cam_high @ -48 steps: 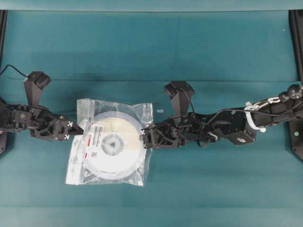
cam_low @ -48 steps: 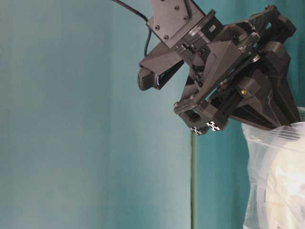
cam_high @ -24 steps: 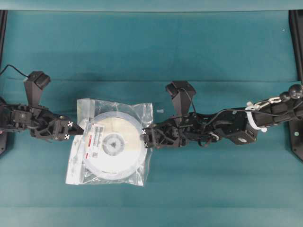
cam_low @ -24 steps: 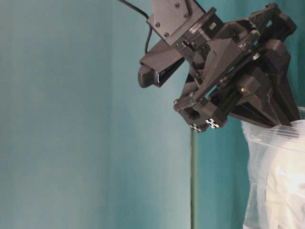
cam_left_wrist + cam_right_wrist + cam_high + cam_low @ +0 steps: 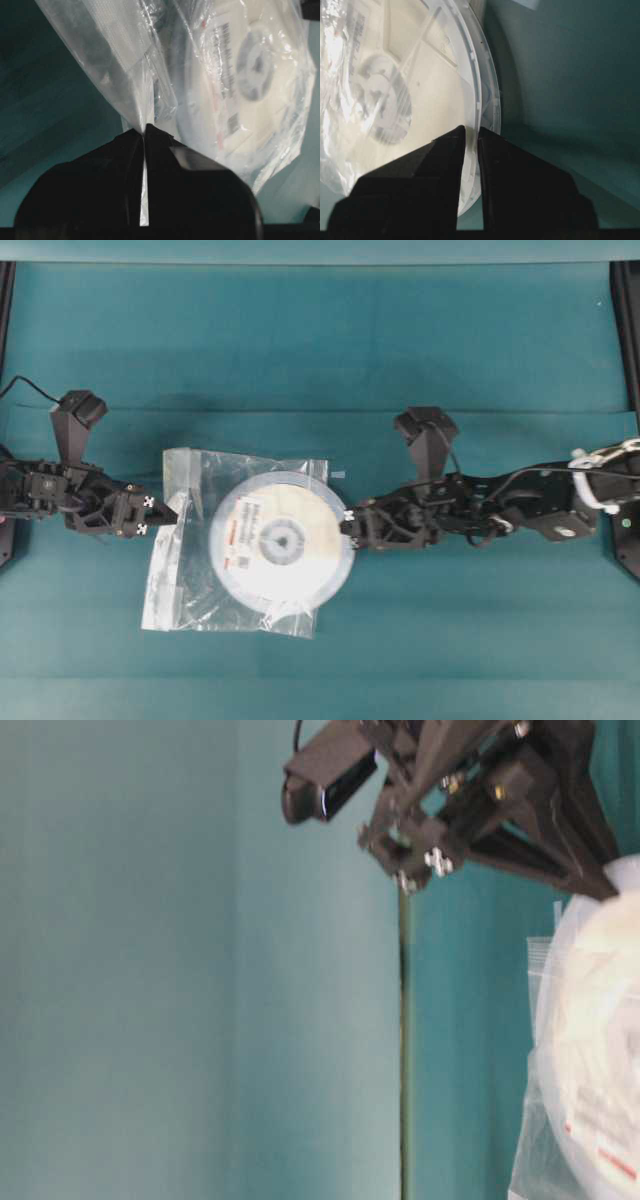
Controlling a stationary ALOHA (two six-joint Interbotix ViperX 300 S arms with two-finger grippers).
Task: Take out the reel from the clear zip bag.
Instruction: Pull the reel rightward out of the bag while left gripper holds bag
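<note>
The reel [image 5: 283,544] lies half out of the clear zip bag [image 5: 185,540] overhead; our left gripper [image 5: 160,517] anchors the bag's left edge. The left wrist view shows those jaws clenched on film. In the right wrist view our right gripper [image 5: 471,131] pinches the reel's rim, drawing it rightward.

A: Clear zip bag [image 5: 190,540]: thin transparent plastic film, crinkled, glossy highlights.
B: Reel [image 5: 283,542]: smooth white plastic, slight sheen, paper label. Grippers matt black plastic; table [image 5: 320,340] matt teal.
</note>
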